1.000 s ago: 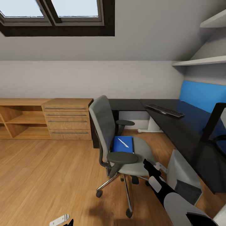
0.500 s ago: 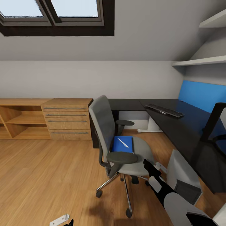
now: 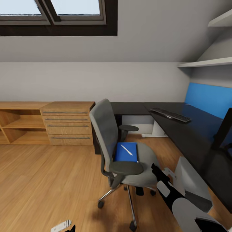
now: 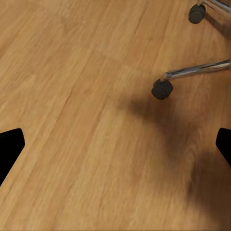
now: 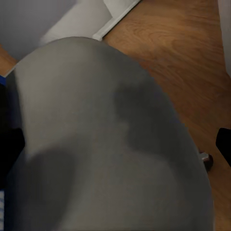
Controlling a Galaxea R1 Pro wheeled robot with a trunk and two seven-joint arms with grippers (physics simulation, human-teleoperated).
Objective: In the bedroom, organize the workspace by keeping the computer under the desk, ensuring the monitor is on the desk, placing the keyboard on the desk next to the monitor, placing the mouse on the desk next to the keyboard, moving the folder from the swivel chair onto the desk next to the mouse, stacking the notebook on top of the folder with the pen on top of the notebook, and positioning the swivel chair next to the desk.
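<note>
Grippers left (image 4: 115, 144) and right (image 5: 115, 144) were both spread, empty; folder (image 3: 126, 152) with pen (image 3: 126, 149) lay on swivel chair (image 3: 141, 161).

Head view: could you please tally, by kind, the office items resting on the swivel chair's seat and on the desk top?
Folder: 1, on the swivel chair
Pen: 1, on the folder
Keyboard: 1, on the desk
Monitor: 1, on the desk, cut off by the picture's edge
Total: 4
</note>
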